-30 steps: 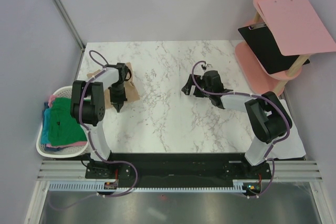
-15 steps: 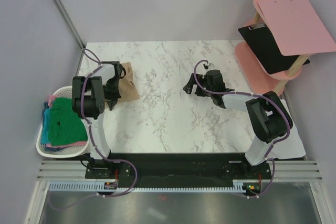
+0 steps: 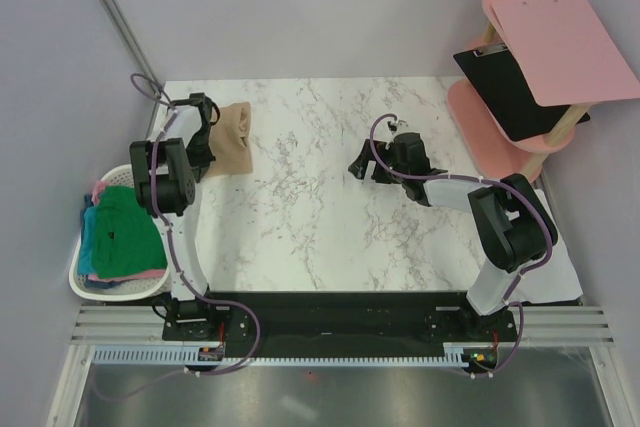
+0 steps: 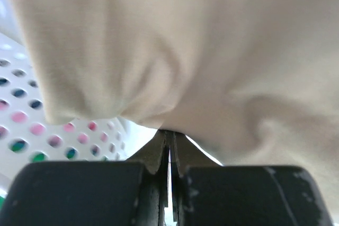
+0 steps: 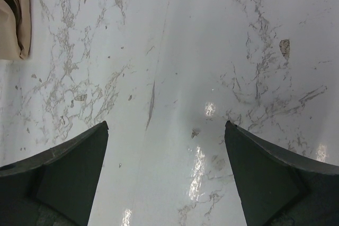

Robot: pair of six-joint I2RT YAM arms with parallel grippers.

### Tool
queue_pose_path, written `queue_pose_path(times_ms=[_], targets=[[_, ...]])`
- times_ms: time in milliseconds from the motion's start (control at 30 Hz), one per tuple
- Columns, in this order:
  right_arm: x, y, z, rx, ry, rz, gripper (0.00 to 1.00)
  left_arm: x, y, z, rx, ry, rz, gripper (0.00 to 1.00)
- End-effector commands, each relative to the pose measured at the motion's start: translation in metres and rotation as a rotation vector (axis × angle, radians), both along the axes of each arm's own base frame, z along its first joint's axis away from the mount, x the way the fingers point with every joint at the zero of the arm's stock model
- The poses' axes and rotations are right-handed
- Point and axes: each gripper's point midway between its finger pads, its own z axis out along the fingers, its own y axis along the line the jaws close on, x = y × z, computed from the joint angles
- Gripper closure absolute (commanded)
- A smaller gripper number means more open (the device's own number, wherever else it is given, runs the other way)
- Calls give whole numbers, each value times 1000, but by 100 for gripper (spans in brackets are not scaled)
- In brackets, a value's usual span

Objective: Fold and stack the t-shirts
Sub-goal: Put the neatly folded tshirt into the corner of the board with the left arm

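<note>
At the far-left corner of the table (image 3: pixel 330 237), the left gripper (image 4: pixel 170 149) is clamped tight on a fold of the tan t-shirt (image 3: pixel 233 137) — its 2 fingers meet, with cloth nipped between them. A second ago that gripper sat nearer the near edge, with the shirt beneath it. Since then the arm has swung back toward the far edge and hauled the shirt along, dragging it as a mostly flat, folded piece.

I read this as repositioning rather than folding: the shirt lies largely flat in a roughly rectangular shape, so folds have already been made.

The folded shirt's long axis runs from far edge to near edge, roughly parallel to the table's left edge, and the pinched part is on its left side. Which end is collar and which is hem I cannot tell (the cloth is folded up).

The right gripper (image 5: pixel 165 130) has barely shifted — jaws spread wide, holding nothing, over bare marble right of centre. The green t-shirt (image 3: pixel 125 227) lies on top of the others in the white basket (image 3: pixel 120 292), off the table's left edge.
</note>
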Motion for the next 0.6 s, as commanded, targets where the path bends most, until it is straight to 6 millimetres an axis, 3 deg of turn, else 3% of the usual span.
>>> queue_pose_path(times_ms=[0,167,267,333,367,400,433,467,533,567], targets=[[1,0,7,12,-31,19,2,10,32,4,37,-45,81,98],[-1,2,9,19,-32,24,2,24,14,18,-35,-123,28,98],[-3,2,10,30,-33,25,2,31,-24,45,-29,-209,-77,98],[-4,2,11,29,-34,28,2,38,-49,77,-29,-309,-154,98],[-6,1,10,27,-32,29,2,32,-72,81,-23,-315,-208,98],[-8,0,10,21,-30,29,2,34,-82,90,-9,-356,-236,98],[-7,-4,9,0,-35,23,2,30,-92,114,-6,-419,-258,98],[-8,-6,9,-15,-39,20,2,22,-114,113,-19,-420,-311,94],[-7,-18,7,-77,-31,-16,2,18,-137,134,-48,-500,-371,81],[-5,-23,8,-118,-44,-20,2,10,-156,132,-70,-503,-422,64]])
